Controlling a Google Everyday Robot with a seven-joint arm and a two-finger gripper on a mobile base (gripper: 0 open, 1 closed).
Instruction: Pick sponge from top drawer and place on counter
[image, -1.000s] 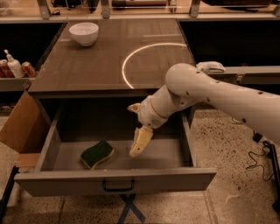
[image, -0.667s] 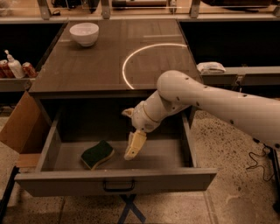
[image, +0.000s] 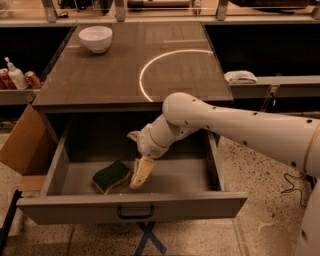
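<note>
I see the sponge (image: 111, 176) lying green side up on the floor of the open top drawer (image: 132, 207), left of centre and near the front panel. My hand (image: 140, 175) hangs tip-down inside the drawer, just beside the sponge's right edge. I cannot tell whether it touches, but it is open. The worktop (image: 100, 75) behind carries a white bowl (image: 95, 38) at its far left corner.

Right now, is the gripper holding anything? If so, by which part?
Nothing looks held. The gripper is down inside the open drawer, right beside the sponge, which lies flat on the drawer floor.
</note>
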